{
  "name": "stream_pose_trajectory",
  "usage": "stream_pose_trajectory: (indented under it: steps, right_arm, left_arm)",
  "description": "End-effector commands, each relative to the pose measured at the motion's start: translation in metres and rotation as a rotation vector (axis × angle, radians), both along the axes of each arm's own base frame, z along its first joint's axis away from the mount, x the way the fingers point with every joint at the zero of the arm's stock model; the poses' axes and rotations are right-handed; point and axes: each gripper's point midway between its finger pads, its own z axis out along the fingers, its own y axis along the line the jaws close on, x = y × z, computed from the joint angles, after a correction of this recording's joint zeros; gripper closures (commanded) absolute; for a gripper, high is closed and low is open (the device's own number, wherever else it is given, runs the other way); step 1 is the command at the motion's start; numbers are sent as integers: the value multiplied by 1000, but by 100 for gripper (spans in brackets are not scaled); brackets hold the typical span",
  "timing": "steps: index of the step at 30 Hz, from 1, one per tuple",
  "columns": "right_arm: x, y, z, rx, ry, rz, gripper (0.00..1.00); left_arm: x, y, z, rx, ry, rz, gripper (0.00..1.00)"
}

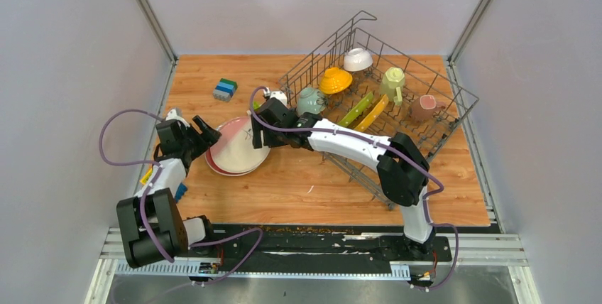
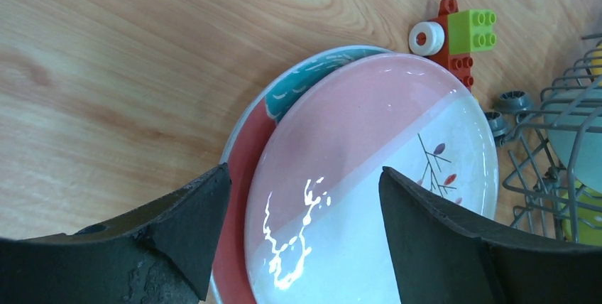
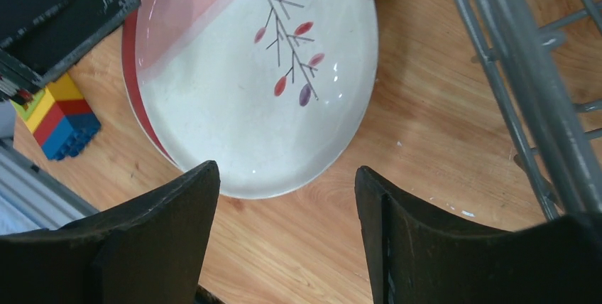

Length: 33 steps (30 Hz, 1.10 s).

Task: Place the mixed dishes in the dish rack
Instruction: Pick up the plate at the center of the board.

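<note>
A pink-and-white plate (image 1: 238, 144) (image 2: 369, 140) (image 3: 234, 105) with a twig pattern tops a stack on the table, over a red-and-teal one (image 2: 298, 84). My left gripper (image 1: 206, 133) (image 2: 305, 197) is open, its fingers straddling the stack's left rim. My right gripper (image 1: 266, 116) (image 3: 287, 183) is open over the stack's right rim. The dish rack (image 1: 426, 67) (image 3: 525, 98) holds a white bowl (image 1: 358, 59), a yellow bowl (image 1: 334, 80), three mugs and two upright plates (image 1: 365, 111).
Toy blocks lie about: a blue-green pile (image 1: 225, 89) at the back left, red and green ones (image 2: 461, 38) between stack and rack, and a striped block (image 3: 60, 116) beside the left arm. White walls close in three sides.
</note>
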Motion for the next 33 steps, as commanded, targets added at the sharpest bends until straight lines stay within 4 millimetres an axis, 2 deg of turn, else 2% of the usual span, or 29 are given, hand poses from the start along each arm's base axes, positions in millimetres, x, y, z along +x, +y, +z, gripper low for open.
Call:
stream_pose_trajectory:
  steps: [1,8,20,23,30,33]
  right_arm:
    - [21,7,4,91,-22,-156,30]
    - [24,9,-27,99,33,-233,33]
    - [33,-3,-61,71,30,-359,35]
    - [28,-12,-55,73,21,-412,35]
    - [22,-10,-12,42,-177,-400,34]
    - [18,-14,-8,50,-179,-409,33]
  left_arm:
    - [11,-6,-5,-26,-19,-55,15]
    - [12,-7,-21,-35,14,-67,15]
    - [10,-11,-34,-55,81,-104,17]
    - [9,-12,-35,-56,86,-114,18]
    - [8,-5,-33,-20,99,-94,22]
    - [6,-3,-33,-13,108,-87,25]
